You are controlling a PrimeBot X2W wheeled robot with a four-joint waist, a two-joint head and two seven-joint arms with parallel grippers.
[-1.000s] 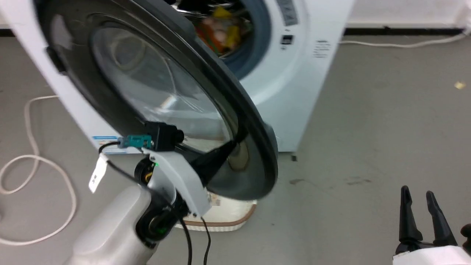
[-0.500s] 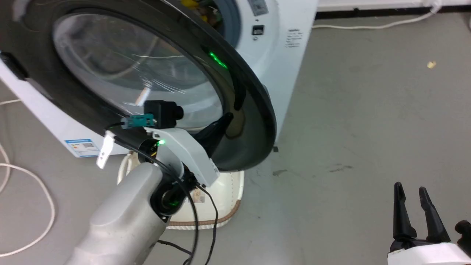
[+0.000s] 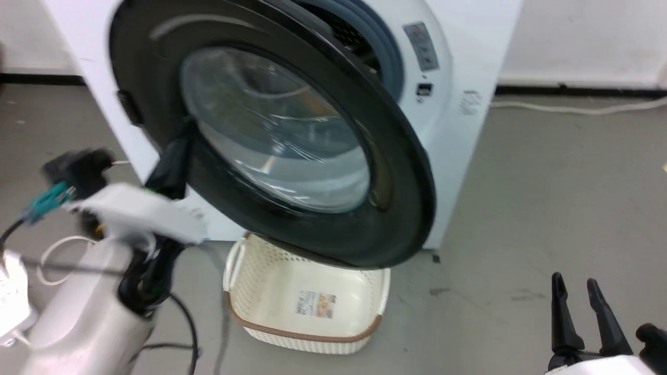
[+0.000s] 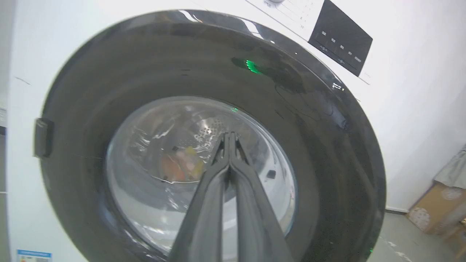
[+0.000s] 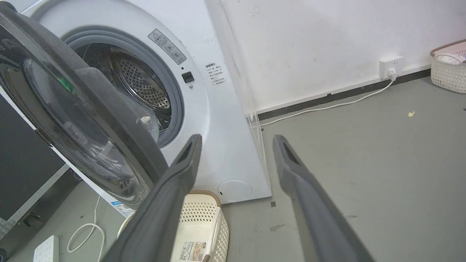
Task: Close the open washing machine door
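Observation:
The washing machine door [image 3: 401,177], with its wide black rim and clear bowl window, stands partly open, angled across the mouth of the white washing machine [image 3: 469,47]. My left gripper [image 3: 186,130] is shut with nothing in it, and its tips lie over the door's left rim. Seen from the left wrist, the shut fingers [image 4: 204,203] point at the door [image 4: 313,120] glass; contact cannot be told. My right gripper [image 3: 573,284] hangs open low on the right, far from the door. Past its fingers [image 5: 171,189] the right wrist view takes in the door [image 5: 98,94], the steel drum [image 5: 142,83] and the washing machine [image 5: 225,123].
A cream perforated basket [image 3: 307,336] with a brown rim sits on the floor under the door. A white cable [image 3: 573,109] runs along the wall to the right. A power strip [image 5: 45,249] lies on the floor at the left. A cardboard box [image 4: 433,211] stands to the right.
The door has swung nearer the machine and now covers most of the drum mouth. My left gripper has gone from the door's lower right rim to its left side. The camera has shifted too.

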